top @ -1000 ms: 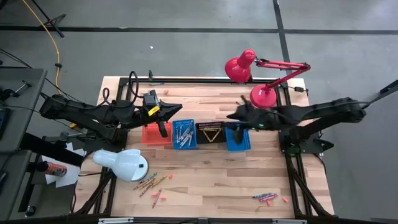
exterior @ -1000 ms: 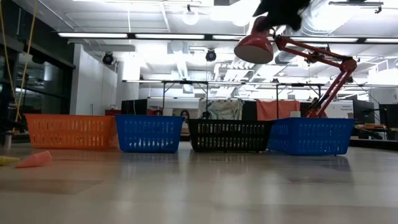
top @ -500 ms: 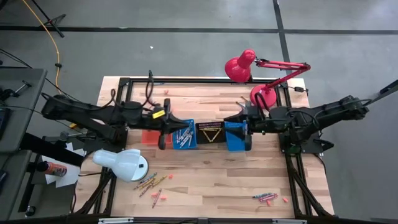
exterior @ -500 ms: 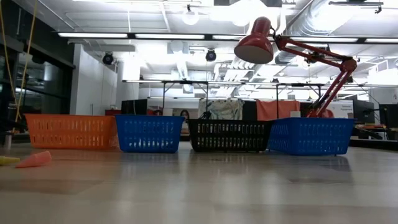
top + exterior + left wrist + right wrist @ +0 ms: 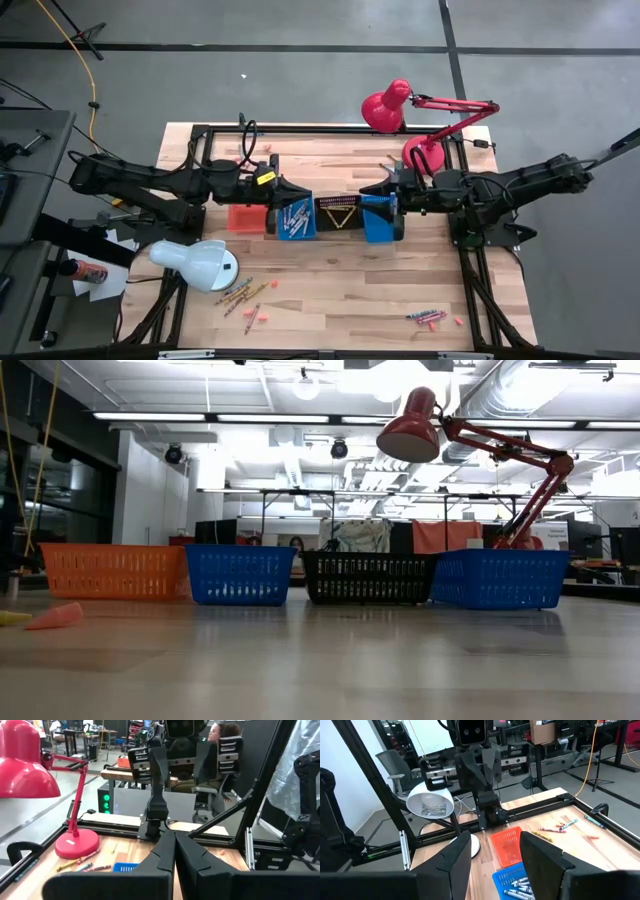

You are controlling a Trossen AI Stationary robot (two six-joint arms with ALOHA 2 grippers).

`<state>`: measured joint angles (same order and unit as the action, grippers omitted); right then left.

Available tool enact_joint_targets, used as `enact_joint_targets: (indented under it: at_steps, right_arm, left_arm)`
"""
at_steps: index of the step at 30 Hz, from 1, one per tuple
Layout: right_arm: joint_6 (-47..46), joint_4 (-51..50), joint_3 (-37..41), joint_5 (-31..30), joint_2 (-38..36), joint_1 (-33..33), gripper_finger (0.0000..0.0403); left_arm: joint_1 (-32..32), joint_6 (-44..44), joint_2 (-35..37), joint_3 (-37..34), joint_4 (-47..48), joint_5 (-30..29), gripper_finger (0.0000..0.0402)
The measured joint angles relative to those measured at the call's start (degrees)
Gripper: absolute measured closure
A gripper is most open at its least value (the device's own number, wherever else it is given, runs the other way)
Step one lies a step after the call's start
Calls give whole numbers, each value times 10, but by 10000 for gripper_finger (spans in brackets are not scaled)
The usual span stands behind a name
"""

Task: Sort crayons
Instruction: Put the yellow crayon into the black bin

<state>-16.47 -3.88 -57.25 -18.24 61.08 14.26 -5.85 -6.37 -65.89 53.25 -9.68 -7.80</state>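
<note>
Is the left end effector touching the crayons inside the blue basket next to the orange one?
Cannot tell. The high view puts the left end effector at that basket's edge, beside the crayons, revealing no height.

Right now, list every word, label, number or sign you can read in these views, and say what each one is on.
None can be read.
Yellow tag on the left arm: any print too small to read.
Yellow triangle in the black basket: a shape, no lettering visible.
Crayons in the blue basket: wrappers too small to read.
Cardboard box in the room behind: label blurred.
</note>
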Motion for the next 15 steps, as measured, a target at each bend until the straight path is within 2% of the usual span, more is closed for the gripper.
enact_joint_targets:
  at_steps: [8, 11, 15]
  right_arm:
    - [1, -3, 0, -1, 0, 0, 242]
    - [8, -9, 0, -13, 0, 0, 242]
    - [11, -25, 0, -43, 0, 0, 259]
  left_arm:
    - [0, 1, -1, 0, -1, -47, 401]
    - [0, 1, -22, 1, -11, -67, 401]
    - [3, -18, -81, 24, 11, -60, 401]
